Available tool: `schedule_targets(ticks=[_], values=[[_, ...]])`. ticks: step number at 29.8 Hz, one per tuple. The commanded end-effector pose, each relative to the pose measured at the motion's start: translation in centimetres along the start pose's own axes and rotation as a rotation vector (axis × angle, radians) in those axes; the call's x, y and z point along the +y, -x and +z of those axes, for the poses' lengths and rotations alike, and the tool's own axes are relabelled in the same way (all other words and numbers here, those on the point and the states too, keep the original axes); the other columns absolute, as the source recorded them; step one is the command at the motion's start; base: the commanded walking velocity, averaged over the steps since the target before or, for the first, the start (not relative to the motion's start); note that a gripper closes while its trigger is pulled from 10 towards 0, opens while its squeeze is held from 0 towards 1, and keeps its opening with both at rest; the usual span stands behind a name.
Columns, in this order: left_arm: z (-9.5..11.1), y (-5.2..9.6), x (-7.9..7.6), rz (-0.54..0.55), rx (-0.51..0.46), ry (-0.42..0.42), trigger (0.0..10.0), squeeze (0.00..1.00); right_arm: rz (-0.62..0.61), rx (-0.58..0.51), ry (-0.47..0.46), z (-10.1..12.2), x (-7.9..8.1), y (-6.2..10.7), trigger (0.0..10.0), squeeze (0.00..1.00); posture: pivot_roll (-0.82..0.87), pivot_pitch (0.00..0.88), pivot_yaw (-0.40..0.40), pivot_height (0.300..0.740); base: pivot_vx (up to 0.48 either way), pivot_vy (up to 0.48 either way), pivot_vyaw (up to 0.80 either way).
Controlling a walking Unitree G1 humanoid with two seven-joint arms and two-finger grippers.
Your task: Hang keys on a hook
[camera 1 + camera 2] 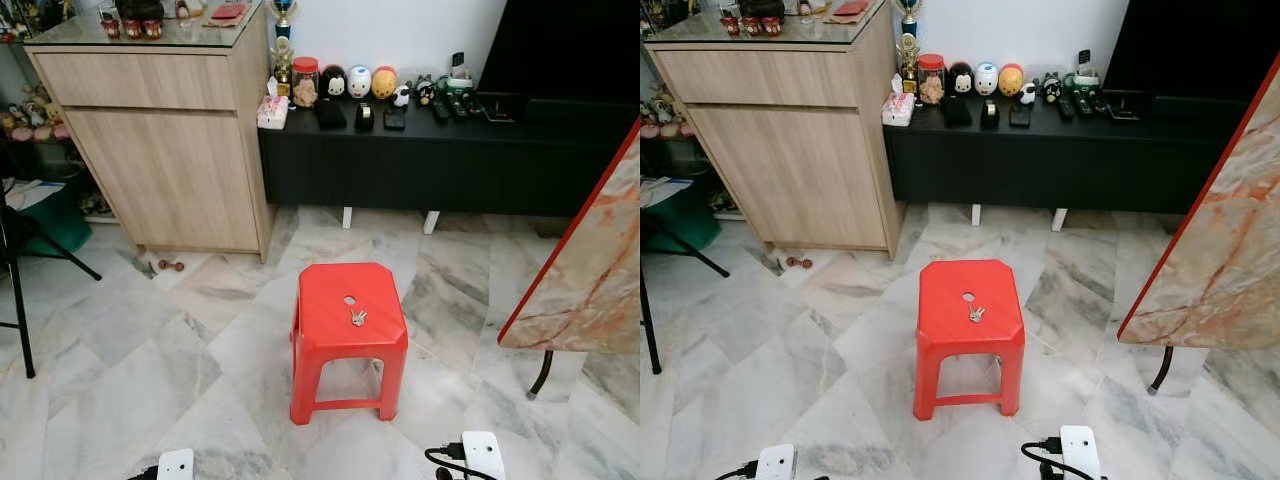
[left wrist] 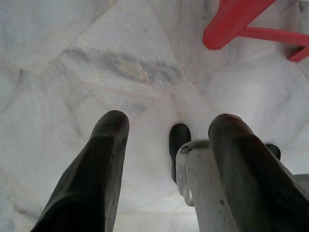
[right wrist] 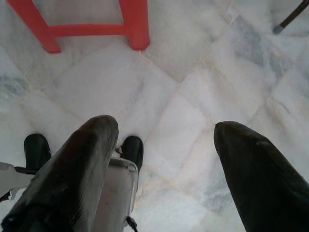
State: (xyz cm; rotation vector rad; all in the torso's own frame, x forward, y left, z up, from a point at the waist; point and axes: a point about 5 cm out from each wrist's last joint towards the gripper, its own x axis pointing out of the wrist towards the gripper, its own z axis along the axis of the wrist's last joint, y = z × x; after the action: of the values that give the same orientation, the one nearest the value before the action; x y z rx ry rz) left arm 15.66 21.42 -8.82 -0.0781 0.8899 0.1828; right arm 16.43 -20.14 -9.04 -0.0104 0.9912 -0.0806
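— Where are the keys (image 1: 358, 318)?

— On top of the red plastic stool (image 1: 330, 335), just below the round hole in its seat. A small silver bunch, lying flat, nothing touching it. The stool stands on the marble floor (image 1: 150, 350) in front of the robot.

— And the arms?

— Both hang low, pointing down at the floor. The left gripper (image 2: 166, 145) has its two black fingers (image 2: 96, 164) spread apart with bare tile between them; a leg of the stool shows beyond it. The right gripper (image 3: 164, 145) is the same: fingers wide apart, holding nothing, the stool's legs and crossbar ahead of it. Both wrist views also catch the robot's dark feet.

— What's behind the stool?

— A light wooden cabinet (image 1: 170, 140) to the left and a low black TV console (image 1: 440, 160) along the wall, with a red-lidded jar (image 1: 305, 82) and a row of round figurines (image 1: 358, 81) on it. A marble-patterned tabletop with a red edge (image 1: 590, 260) sits to the right.
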Motion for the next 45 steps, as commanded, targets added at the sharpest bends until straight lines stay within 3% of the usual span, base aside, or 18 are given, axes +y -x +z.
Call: schedule_targets(ticks=[1, 6, 19, 29, 45], values=[[-0.4, 0.1, 0.1, -0.001, 0.010, -0.011, 10.0, 0.00, 0.005, -0.014, 0.001, 0.1, 0.1, 0.0, 10.0, 0.00, 0.02, 0.000, -0.022, 0.740, 0.255, 0.000, 0.80], [-0.4, 0.1, 0.2, 0.004, 0.009, -0.007, 10.0, 0.00, -0.004, -0.006, -0.050, -0.4, 0.2, 0.1, 10.0, 0.00, 0.02, 0.000, -0.021, 0.740, 0.281, 0.000, 0.42], [-0.2, 0.1, 0.1, 0.004, 0.001, -0.006, 10.0, 0.00, -0.025, -0.012, -0.016, -0.4, -0.2, 0.1, 10.0, 0.00, 0.02, 0.000, -0.024, 0.740, 0.284, 0.000, 0.00], [-0.2, 0.1, 0.0, 0.002, 0.001, -0.002, 10.0, 0.00, -0.003, -0.016, 0.005, -0.4, 0.4, 0.1, 10.0, 0.00, 0.01, 0.000, -0.028, 0.740, 0.289, 0.000, 0.21], [-0.1, 0.1, 0.0, 0.000, -0.002, 0.001, 10.0, 0.00, -0.002, -0.054, -0.039, 0.5, 0.6, 0.0, 10.0, 0.00, 0.01, 0.000, -0.027, 0.740, 0.251, 0.000, 0.00]])
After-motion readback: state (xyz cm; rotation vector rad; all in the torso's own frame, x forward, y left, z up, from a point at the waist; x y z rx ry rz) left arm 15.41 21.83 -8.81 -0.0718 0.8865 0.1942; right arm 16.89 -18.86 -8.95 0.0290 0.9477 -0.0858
